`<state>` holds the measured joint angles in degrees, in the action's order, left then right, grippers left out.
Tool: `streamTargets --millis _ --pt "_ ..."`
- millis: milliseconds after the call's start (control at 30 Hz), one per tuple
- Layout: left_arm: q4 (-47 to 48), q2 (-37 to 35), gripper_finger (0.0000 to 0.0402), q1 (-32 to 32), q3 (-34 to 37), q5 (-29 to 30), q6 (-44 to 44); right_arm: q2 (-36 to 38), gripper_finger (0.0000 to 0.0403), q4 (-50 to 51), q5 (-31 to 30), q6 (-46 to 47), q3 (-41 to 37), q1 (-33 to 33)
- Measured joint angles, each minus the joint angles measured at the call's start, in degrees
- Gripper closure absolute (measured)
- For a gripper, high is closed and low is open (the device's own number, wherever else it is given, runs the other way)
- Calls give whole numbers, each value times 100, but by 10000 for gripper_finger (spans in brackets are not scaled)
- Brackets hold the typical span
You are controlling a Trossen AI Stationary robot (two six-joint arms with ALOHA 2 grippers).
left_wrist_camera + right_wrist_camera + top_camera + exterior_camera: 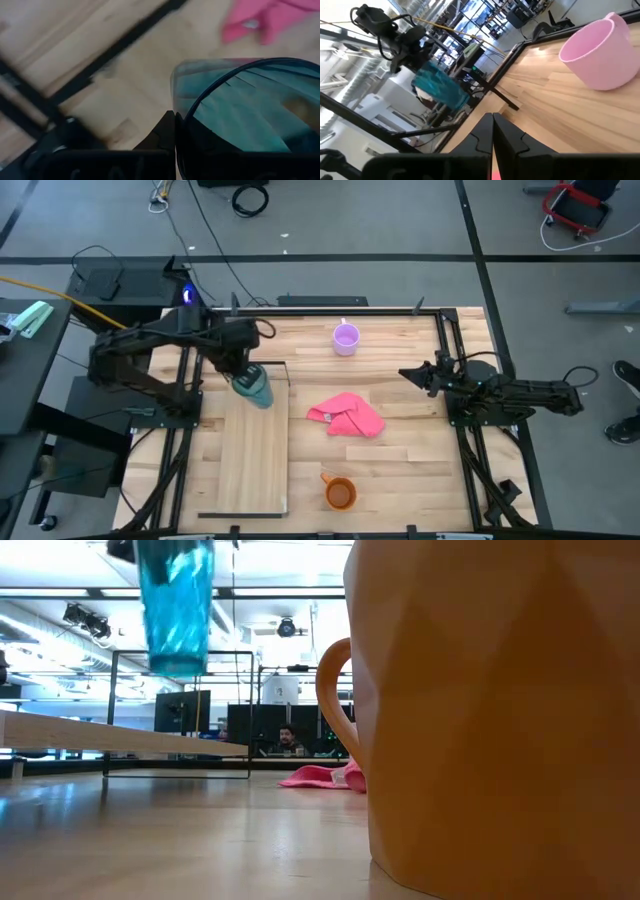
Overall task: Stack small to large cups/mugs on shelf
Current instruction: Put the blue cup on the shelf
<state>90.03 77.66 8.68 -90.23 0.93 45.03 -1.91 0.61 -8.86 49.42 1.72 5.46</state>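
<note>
My left gripper point(243, 373) is shut on the translucent teal tumbler point(256, 387), high above the far end of the light-wood shelf point(250, 455), near its black wire frame point(275, 364). In the low view the tumbler point(178, 605) hangs well above the shelf point(120, 738). The lilac mug point(346, 338) stands on its base at the table's far middle. The orange mug point(340, 494) stands near the front edge and fills the low view point(500, 710). My right gripper point(408, 373) is shut and empty at the table's right. My left gripper holds the tumbler by its wall at the rim point(181, 107). One finger point(165, 131) lies outside the wall; the other seems to sit inside the cup, seen darkly through the wall. The tumbler hangs about upright, lifted clear of shelf and table.
A crumpled pink cloth point(347, 416) lies mid-table between the two mugs, to the right of the shelf. A black frame point(440, 320) runs along the table's edges. In the right wrist view the lilac mug point(597, 52) stands close ahead of my right gripper point(492, 120).
</note>
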Motion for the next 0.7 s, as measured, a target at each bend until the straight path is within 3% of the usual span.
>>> streamTargets --millis 100,333,700 --pt "-7 -221 389 71 421 361 315 -87 387 -14 0 -6 0 0" --pt "0 -327 389 102 1225 170 459 -287 387 -12 0 -6 0 1" --pt "-479 -310 389 105 1626 228 381 -509 387 -7 2 -4 -2 0"
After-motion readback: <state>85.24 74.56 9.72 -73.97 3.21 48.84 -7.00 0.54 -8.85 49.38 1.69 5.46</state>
